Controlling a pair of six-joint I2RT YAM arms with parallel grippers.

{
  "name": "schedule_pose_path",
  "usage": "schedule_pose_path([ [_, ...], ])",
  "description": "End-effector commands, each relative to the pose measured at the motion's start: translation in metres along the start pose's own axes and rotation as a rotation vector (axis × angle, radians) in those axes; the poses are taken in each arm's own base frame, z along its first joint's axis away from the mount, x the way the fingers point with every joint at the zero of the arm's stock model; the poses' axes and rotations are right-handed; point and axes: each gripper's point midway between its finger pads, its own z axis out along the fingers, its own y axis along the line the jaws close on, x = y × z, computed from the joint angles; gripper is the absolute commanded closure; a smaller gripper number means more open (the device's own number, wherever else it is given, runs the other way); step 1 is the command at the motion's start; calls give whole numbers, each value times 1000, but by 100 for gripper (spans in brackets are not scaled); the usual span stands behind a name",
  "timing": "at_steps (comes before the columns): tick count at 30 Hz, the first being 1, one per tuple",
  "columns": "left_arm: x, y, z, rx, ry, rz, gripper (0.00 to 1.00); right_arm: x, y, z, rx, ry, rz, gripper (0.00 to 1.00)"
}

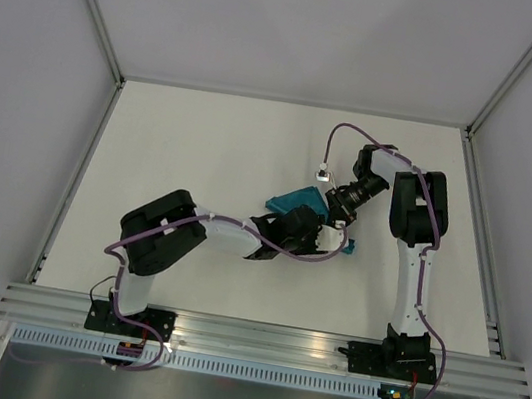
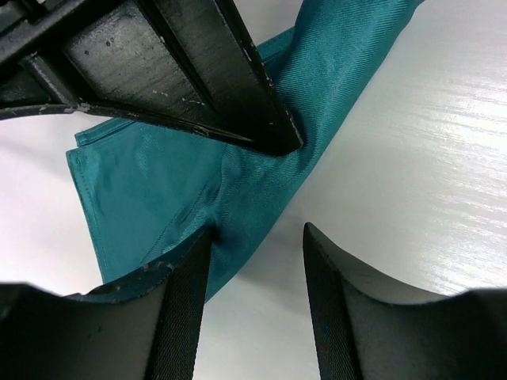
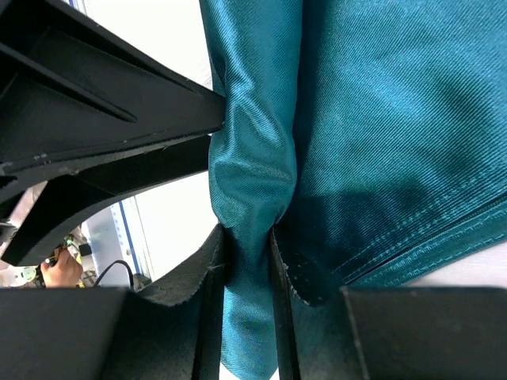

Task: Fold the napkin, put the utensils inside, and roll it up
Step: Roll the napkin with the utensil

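The white table (image 1: 205, 139) takes up most of the walled cell, with an aluminium rail (image 1: 265, 336) along its near edge where both arms are bolted.

The left arm (image 1: 163, 239) lies low and stretches forward and to the right, towards the middle of the table. The right arm (image 1: 414, 274) stands up from its base, then bends back down and to the left. Their wrists meet just right of centre.

The napkin (image 1: 296, 202) lies there on the table, a teal cloth bunched between the two wrists. Most of it shows on the far side of the left wrist, and a small teal scrap peeks out on the near side. Up close it is not flat: one part rests on the table, and a long fold is drawn up into a ridge.

The right gripper (image 3: 247, 237) has that ridge. Its fingers (image 3: 207, 317) are pressed close together, with a thick pleat of cloth pinched between them and the fabric puckered at the grip.

The left gripper (image 2: 257, 229) sits right beside it, low over the table. Its fingers (image 2: 182, 301) are spread apart. The fold's edge runs against the inner face of one, and bare table shows in the rest of the gap up to the other. The cloth is not squeezed between them.
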Motion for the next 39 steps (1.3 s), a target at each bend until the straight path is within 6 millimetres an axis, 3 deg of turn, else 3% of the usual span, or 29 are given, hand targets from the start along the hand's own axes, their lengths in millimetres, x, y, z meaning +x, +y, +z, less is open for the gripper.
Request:
schedule_pose_path([
  [1, -2, 7, 7, -66, -6, 97, 44, 13, -39, 9, 73, 80, -109, 85],
  [3, 5, 12, 6, -104, 18, 121, 45, 13, -40, 9, 75, 79, -108, 85],
  [4, -4, 18, 5, -145, -17, 129, 45, 13, -39, 9, 74, 81, -106, 85],
  [13, -1, 21, 7, -195, -15, 203, 43, 14, -40, 9, 73, 81, -96, 85],
  [23, 12, -3, 22, -40, 31, 219, 43, 16, -40, 10, 70, 89, -93, 85],
  [27, 22, -20, 26, 83, 75, 174, 54, 14, -40, 8, 76, 87, -96, 84],
  [28, 32, -27, 25, 130, 113, 163, 58, 14, -40, 8, 80, 88, -96, 82],
  [30, 32, -38, 26, 216, 109, 123, 73, 10, -39, 6, 86, 74, -105, 73],
  [33, 42, -57, 22, 351, 147, 68, 86, 3, -34, 1, 98, 51, -119, 60],
  [35, 45, -66, 18, 428, 161, 23, 92, -5, -28, -5, 111, 29, -132, 47],
  [39, 45, -77, 14, 525, 180, -50, 97, -20, -16, -19, 140, -30, -143, 36],
])
